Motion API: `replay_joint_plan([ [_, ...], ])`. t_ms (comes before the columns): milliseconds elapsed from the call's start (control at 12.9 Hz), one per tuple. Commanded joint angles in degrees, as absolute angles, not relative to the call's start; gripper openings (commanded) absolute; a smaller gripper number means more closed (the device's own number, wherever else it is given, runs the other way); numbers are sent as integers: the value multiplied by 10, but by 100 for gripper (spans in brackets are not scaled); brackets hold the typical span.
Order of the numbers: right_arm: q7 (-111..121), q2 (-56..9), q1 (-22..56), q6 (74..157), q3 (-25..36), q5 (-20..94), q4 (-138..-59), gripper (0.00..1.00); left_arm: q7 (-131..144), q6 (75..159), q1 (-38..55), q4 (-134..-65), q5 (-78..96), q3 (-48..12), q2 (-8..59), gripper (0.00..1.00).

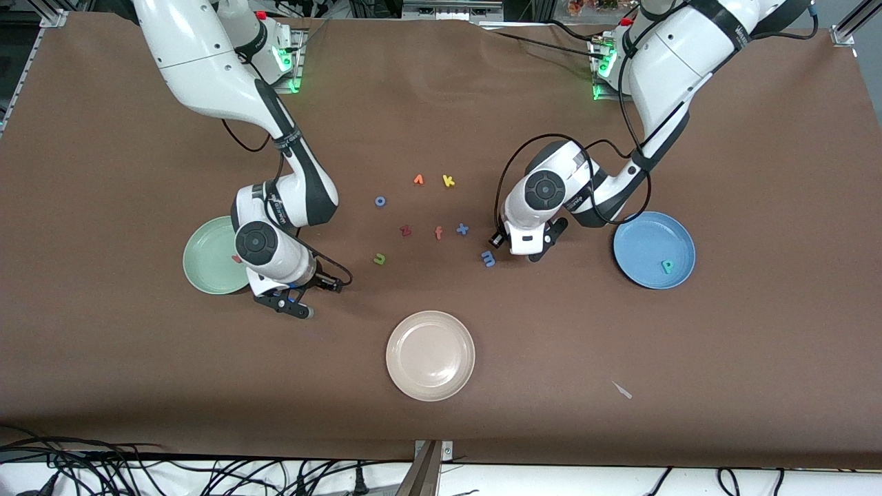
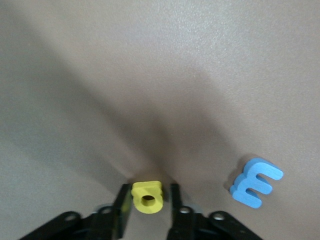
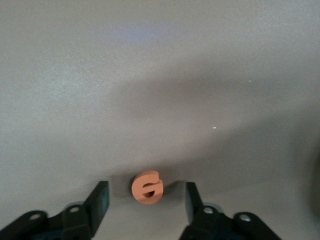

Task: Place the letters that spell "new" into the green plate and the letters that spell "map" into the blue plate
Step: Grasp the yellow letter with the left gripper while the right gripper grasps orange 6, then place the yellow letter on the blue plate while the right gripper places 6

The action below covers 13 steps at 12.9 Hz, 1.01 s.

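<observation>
Two letters bracketed: my left end effector [image 2: 147,202] straddles the yellow a [image 2: 147,197], while my right end effector [image 3: 145,200] gapes around the orange e [image 3: 147,187].

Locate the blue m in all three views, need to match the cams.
Front view: blue m lies flat on the brown table, beside the left gripper, toward the front camera from the blue x.
Left wrist view: the same letter lies near the left gripper, whose fingers flank the yellow a.
Right wrist view: not in it.
Shared landmark: the left gripper.
</observation>
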<state>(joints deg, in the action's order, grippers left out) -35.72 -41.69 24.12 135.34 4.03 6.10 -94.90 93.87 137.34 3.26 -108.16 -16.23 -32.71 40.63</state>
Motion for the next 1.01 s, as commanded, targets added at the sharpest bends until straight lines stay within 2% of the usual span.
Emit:
replay_joint_plan([
  [0,-354,-432,243,1361,40,66,-934,52,950,1375,33,-1098,-183,-325,400,17],
  [156,-354,-432,243,1362,40,66,-935,45,947,1375,33,-1098,-183,-324,400,6],
  [389,-354,-433,244,1362,40,66,-935,34,916,1355,19,-1091,-181,-328,361,4],
  [622,-351,-432,243,1361,40,63,-931,9,844,1262,-14,-1076,-175,-345,296,4],
  [778,-351,-427,244,1330,40,61,-913,4,745,1205,-60,-1076,-172,-350,262,4],
  [933,-325,-411,242,1282,44,58,-904,4,633,1168,-120,-1076,-160,-349,244,4],
])
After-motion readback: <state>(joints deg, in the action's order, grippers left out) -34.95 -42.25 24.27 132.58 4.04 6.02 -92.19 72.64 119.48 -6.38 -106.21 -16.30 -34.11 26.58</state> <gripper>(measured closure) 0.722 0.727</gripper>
